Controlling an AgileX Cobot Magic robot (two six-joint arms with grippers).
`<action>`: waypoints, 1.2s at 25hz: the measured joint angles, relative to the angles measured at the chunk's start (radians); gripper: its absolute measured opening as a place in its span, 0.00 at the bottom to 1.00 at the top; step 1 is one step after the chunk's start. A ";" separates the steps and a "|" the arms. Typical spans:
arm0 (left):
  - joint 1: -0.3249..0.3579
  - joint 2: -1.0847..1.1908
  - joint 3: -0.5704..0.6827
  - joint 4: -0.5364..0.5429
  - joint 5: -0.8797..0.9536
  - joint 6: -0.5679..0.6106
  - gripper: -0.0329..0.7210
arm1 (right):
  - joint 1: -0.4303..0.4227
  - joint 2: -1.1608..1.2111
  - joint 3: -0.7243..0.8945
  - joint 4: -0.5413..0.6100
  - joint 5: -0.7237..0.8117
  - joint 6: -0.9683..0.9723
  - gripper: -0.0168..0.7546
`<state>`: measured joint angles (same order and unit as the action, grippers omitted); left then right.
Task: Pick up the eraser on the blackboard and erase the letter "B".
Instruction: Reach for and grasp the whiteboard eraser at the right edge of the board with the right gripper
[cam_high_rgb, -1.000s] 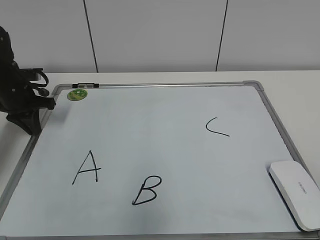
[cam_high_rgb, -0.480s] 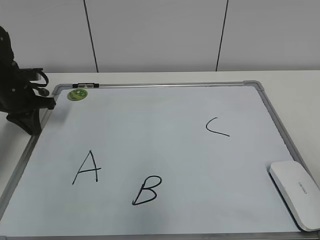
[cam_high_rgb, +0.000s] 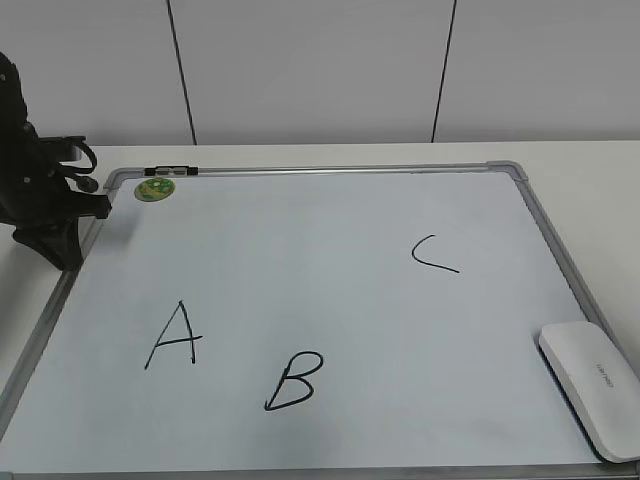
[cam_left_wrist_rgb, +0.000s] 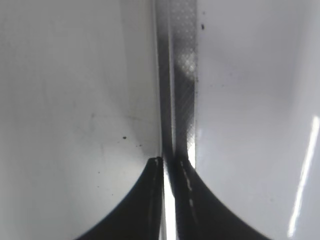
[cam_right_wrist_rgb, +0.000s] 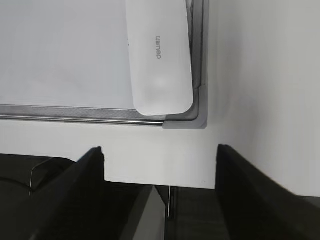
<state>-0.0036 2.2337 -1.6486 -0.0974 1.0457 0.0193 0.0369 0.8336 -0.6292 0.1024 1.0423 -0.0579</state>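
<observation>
Lying flat on a white surface (cam_high_rgb: 590, 180): the blackboard (cam_high_rgb: 330, 172), pale, silver-framed. At its near right corner, the eraser (cam_high_rgb: 592, 387), white, resting against the frame, print side up, untouched. Near the near edge, left of centre, the letter "B" (cam_high_rgb: 294, 381), intact; just left of it an "A" (cam_high_rgb: 174, 335), farther right a "C" (cam_high_rgb: 433, 254). Far left corner: a small green magnet (cam_high_rgb: 154, 187). Left end effector (cam_left_wrist_rgb: 169, 170) over the left frame rail, fingers nearly together, gripping nothing. Right end effector (cam_right_wrist_rgb: 160, 165) spread wide apart, empty, off the board's near right corner, just short of the eraser.
</observation>
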 joint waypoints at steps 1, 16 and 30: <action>0.000 0.000 0.000 -0.001 0.000 0.000 0.08 | 0.000 0.046 -0.009 0.000 -0.008 -0.005 0.70; 0.002 0.000 -0.002 -0.006 0.000 0.000 0.08 | 0.049 0.553 -0.182 0.018 -0.138 -0.121 0.89; 0.002 0.000 -0.002 -0.006 0.000 0.000 0.08 | 0.049 0.742 -0.185 0.009 -0.248 -0.126 0.89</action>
<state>-0.0019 2.2337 -1.6503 -0.1034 1.0457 0.0193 0.0862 1.5752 -0.8146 0.1113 0.7941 -0.1841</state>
